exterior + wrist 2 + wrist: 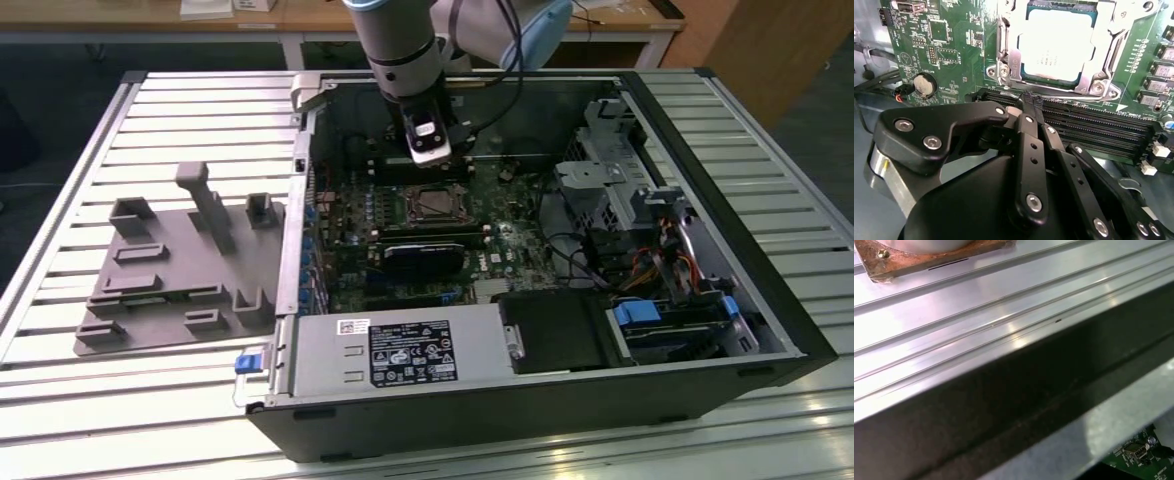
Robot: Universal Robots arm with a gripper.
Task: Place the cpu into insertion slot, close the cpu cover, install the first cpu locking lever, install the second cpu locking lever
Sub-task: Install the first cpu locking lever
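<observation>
In the second wrist view the cpu (1054,45), with a silvery top, lies in the insertion slot on the green board. The cpu cover (1004,50), a silver metal frame, lies flat around it. A thin wire lever (1009,92) runs along the socket edge nearest my gripper (1029,102). The black fingers (1026,145) are pressed together at their tips, just short of that edge, and I see nothing between them. In the exterior view the gripper (430,158) hangs inside the open computer case, just behind the socket with the cpu (434,204).
Black memory slots (1094,125) run between gripper and socket; a coin battery (924,85) sits beside them. A black card (420,258), power supply (394,350) and drive cage (627,190) fill the case. A grey fixture (174,270) lies at the exterior view's left on the slatted table (979,315).
</observation>
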